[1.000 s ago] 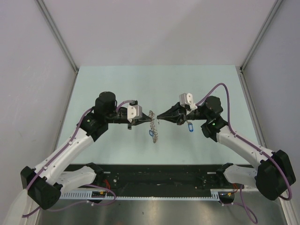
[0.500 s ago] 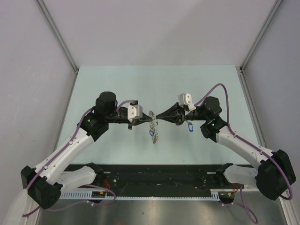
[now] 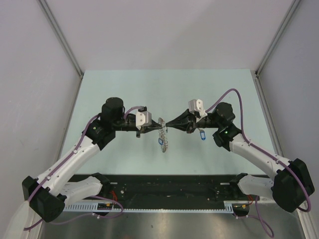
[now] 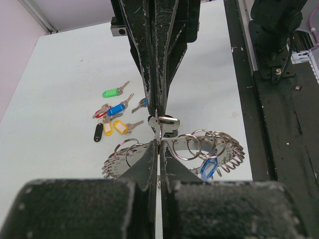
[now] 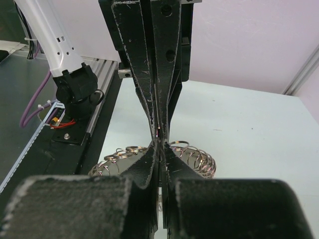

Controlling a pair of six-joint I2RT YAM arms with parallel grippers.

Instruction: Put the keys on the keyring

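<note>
Item: keyring (image 3: 163, 135), frame centre, edge pinched in my left gripper (image 3: 155, 128); right gripper (image 3: 170, 124), just right, clamped on silver key (image 4: 166, 123) (spare keys (image 4: 112, 112) lie apart, centre-right).

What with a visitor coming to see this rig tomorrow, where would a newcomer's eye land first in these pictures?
On the left pincer and the right pincer, both shut, set tip to tip above the middle of the table at the keyring, which sits tilted between them. Next, the keys with bright tags, loose in a cluster on the table, seen from the left wrist.
</note>
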